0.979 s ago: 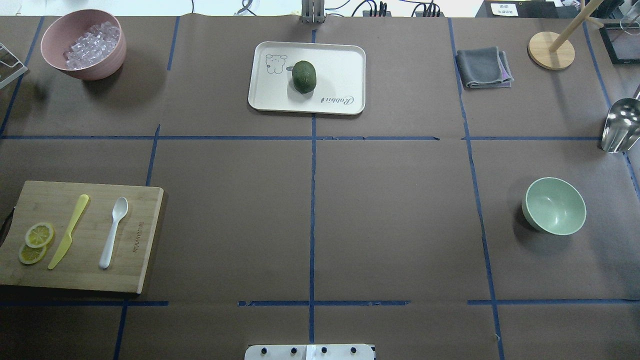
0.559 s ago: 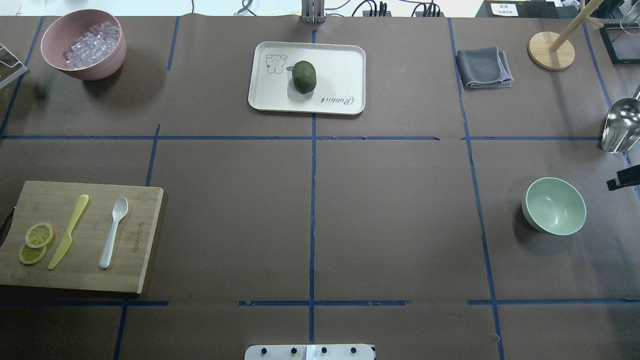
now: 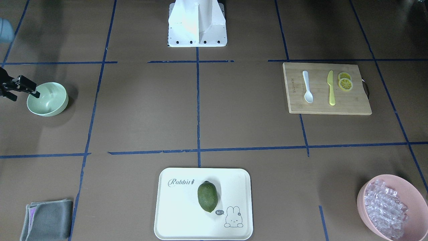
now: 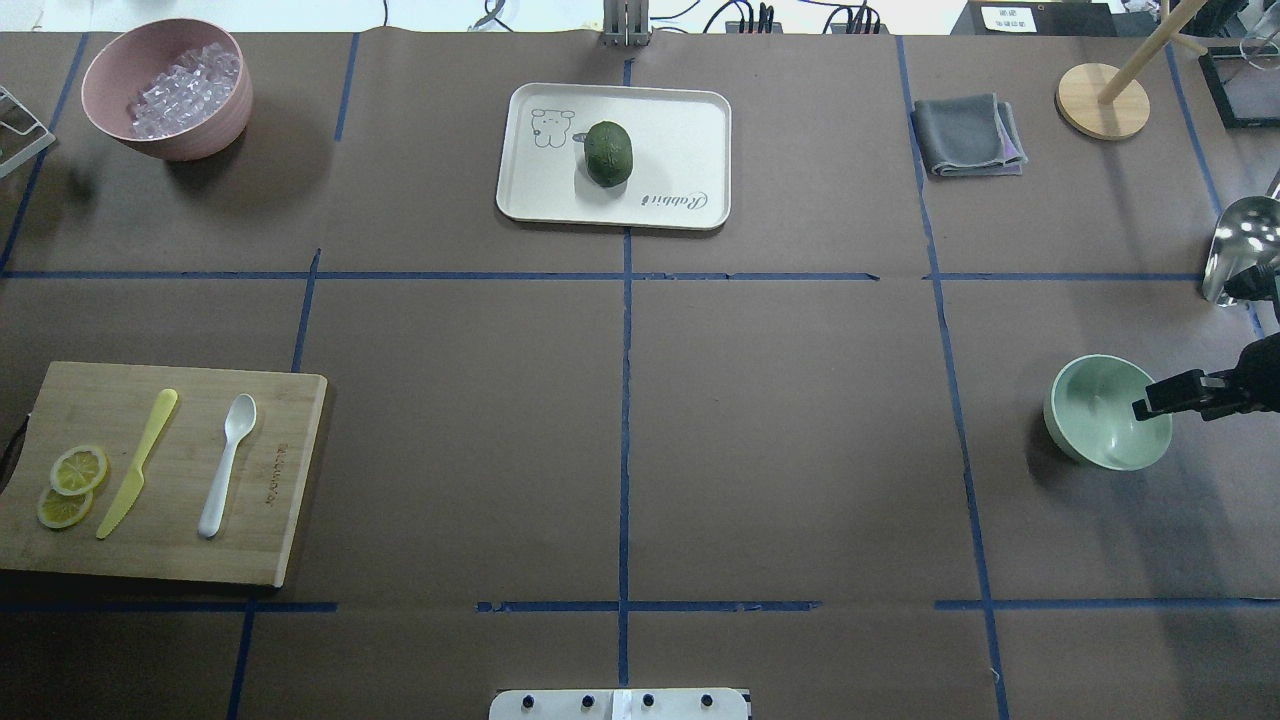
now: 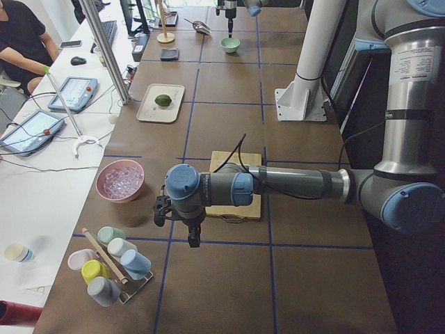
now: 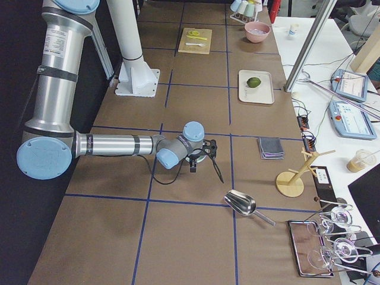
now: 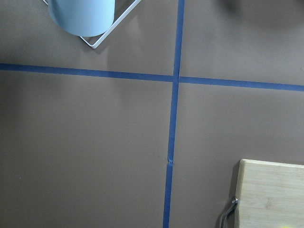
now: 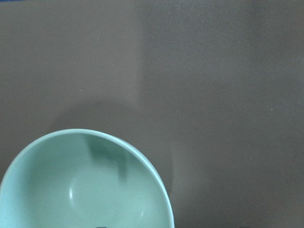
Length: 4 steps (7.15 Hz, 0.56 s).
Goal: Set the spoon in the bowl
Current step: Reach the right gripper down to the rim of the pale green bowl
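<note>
The right claw (image 4: 1172,396) enters the overhead view from its right edge. One second ago no part of it shows there. Shortly after, only a dark tip pokes in at the edge, well apart from the bowl (image 4: 1095,425). Now one dark finger (image 4: 1150,404) reaches over the bowl's right rim and hangs above the hollow. Behind it, the black wrist now fills the edge of the view beside the bowl. A dark part of the wrist also crosses the lower end of the metal scoop (image 4: 1240,240).
</note>
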{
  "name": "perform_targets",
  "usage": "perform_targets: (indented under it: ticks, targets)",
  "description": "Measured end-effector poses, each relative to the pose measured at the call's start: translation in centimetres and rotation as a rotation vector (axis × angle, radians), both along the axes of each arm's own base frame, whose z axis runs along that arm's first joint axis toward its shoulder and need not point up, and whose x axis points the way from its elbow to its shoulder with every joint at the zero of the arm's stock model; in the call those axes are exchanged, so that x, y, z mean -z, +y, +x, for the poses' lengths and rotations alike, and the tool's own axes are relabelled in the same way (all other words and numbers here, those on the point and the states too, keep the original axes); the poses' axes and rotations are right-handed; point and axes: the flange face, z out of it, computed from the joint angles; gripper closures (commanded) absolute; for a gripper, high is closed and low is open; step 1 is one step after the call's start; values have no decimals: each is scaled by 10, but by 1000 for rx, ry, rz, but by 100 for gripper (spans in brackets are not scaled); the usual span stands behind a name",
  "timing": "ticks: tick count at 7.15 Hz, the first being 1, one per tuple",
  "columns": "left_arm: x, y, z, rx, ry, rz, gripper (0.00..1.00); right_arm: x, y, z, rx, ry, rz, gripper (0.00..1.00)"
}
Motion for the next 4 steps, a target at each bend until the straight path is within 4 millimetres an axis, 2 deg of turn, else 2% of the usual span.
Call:
perform_targets:
  ticks: [1, 2, 4]
  targets:
    - [0, 0, 0, 0, 0, 0, 0, -1, -4, -6, 5, 1, -2, 88]
    - [0, 0, 0, 0, 0, 0, 0, -4, -7, -8, 7, 3, -5, 100]
    - [0, 0, 0, 0, 0, 0, 0, -4, -7, -8, 9, 0, -7, 100]
